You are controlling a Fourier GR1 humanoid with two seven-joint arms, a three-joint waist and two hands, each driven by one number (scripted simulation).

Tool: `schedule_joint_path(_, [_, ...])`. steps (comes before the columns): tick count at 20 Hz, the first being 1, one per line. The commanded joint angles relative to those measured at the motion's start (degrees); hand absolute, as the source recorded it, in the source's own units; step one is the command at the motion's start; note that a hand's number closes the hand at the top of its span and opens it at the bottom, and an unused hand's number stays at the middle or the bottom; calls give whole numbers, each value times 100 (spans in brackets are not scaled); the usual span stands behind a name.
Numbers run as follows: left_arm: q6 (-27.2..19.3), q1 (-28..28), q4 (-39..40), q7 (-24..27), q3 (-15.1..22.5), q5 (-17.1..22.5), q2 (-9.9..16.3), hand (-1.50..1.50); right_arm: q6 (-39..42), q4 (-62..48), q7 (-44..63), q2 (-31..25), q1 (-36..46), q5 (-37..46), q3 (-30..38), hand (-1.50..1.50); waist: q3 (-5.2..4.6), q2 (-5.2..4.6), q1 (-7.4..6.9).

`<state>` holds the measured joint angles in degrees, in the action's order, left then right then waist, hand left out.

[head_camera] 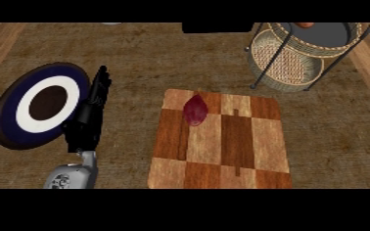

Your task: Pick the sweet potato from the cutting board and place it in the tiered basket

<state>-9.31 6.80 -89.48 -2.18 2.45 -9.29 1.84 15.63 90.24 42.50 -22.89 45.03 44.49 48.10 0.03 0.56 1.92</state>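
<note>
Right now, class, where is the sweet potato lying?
In the head view, the sweet potato lies on the cutting board, near its upper-left corner, below and left of the tiered basket.

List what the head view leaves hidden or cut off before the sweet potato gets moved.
- Right hand: not in the head view at all.
- Tiered basket: its top and right side are cut by the picture's edges; an orange thing on its upper tier is cropped, so its kind is unclear.
- Left hand: seen edge-on beside the plate, so its palm is hidden.
- Dark object at the top edge: cut off, unidentifiable.
</note>
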Motion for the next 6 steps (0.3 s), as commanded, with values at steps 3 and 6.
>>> schedule_joint_path(3, [-169,5,16,-37,36,-103,-117,0,995,1268,-385,-156,-1488,-1447,1342,-150,3,8,81])
schedule_joint_path(6, [22,-7,-46,-24,-60,8,90,0,1618,1275,-758,-366,-2096,-2381,2224,-150,4,9,98])
